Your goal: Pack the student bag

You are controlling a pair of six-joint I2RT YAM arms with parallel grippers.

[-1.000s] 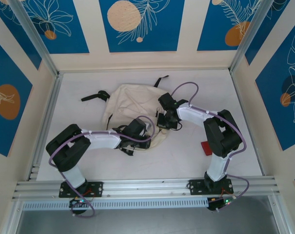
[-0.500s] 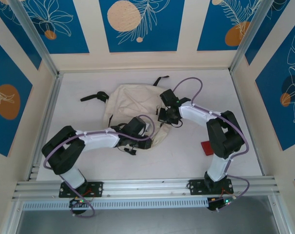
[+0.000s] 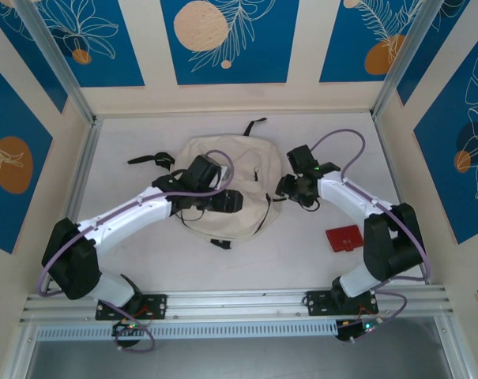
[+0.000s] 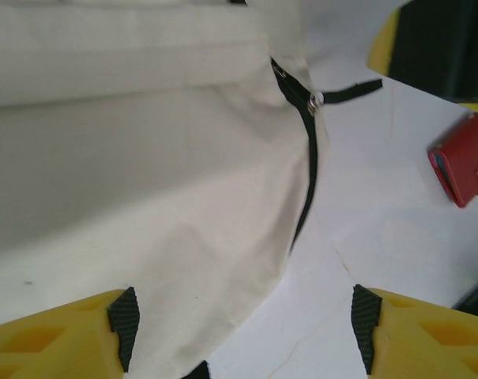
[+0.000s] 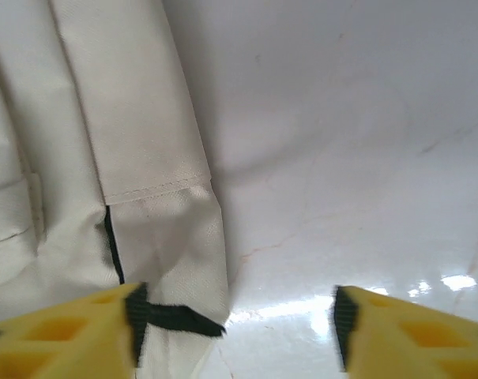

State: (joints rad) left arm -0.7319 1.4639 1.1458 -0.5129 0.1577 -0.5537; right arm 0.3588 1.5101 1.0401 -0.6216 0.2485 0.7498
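The student bag [image 3: 223, 185], cream cloth with black straps, lies flat in the middle of the table. My left gripper [image 3: 232, 200] hovers over its right half, open; in the left wrist view the left gripper [image 4: 242, 332] has the bag's cloth [image 4: 144, 197] and its black zip line [image 4: 310, 150] below, nothing between the pads. My right gripper [image 3: 285, 188] stands open just off the bag's right edge. In the right wrist view the right gripper [image 5: 239, 324] is over bare table, with the bag's edge [image 5: 136, 142] and a black tab [image 5: 183, 319] by its left finger.
A small red thing [image 3: 343, 237] lies on the table to the right, near the right arm's elbow, and shows as the red thing [image 4: 460, 167] in the left wrist view. Black straps [image 3: 152, 159] trail off the bag to the left and back. Blue patterned walls enclose the table.
Both grippers went from shut to open and let go of the bag. The bag now lies flatter in much the same place. The left arm stretched out over it; the right gripper drew off to the right.
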